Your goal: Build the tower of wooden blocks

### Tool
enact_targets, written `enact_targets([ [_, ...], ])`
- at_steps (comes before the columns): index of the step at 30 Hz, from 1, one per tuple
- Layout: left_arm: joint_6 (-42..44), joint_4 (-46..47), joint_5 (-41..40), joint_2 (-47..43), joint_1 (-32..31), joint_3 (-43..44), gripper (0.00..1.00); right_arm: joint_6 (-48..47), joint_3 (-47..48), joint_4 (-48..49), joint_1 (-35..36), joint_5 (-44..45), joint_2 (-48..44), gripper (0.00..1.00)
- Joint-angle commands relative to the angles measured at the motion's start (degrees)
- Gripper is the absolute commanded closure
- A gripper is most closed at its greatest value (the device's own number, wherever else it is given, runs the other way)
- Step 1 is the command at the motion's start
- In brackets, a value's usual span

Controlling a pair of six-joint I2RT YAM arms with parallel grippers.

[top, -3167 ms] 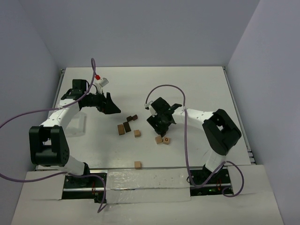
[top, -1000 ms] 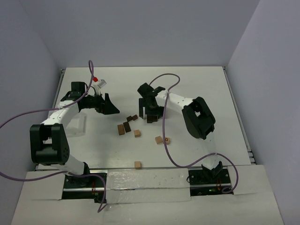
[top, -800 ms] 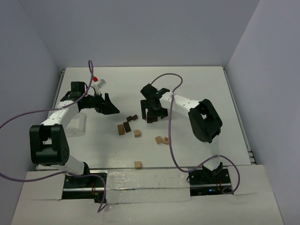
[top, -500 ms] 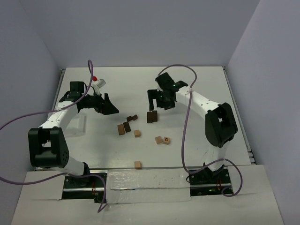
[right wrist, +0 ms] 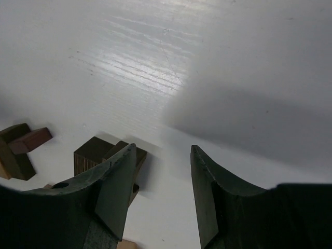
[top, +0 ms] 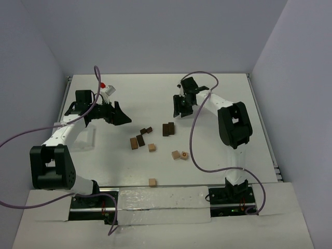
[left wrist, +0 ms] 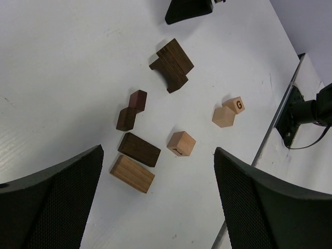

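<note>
Wooden blocks [top: 151, 147] lie scattered, one dark pair [top: 167, 128] touching; no tower yet. Left gripper [left wrist: 158, 155] gapes empty; right gripper [right wrist: 162, 155], narrower, holds nothing.

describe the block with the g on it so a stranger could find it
On the white table, find the two light tan cubes lying together, the blocks closest to the right arm's base. Take the cube on the right of that pair, beside its plain twin: it alone shows a printed G on top.

Letter G printed on a small light tan block [left wrist: 237, 105], another letter visible on another tan block
</note>
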Motion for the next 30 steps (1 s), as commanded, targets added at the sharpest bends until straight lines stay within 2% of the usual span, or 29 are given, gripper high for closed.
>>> enact_targets([
  [1, -1.9, 4.7, 0.3, -2.1, 0.5, -1.3, 0.07, 1.3, 0.4, 4.3, 0.4, -2.1, 1.1, 0.46],
  [30, -2.6, 6.6, 0.5, -2.2, 0.5, -4.0, 0.06, 0.3, -6.5, 6.7, 3.6, 1.0, 2.4, 0.35],
])
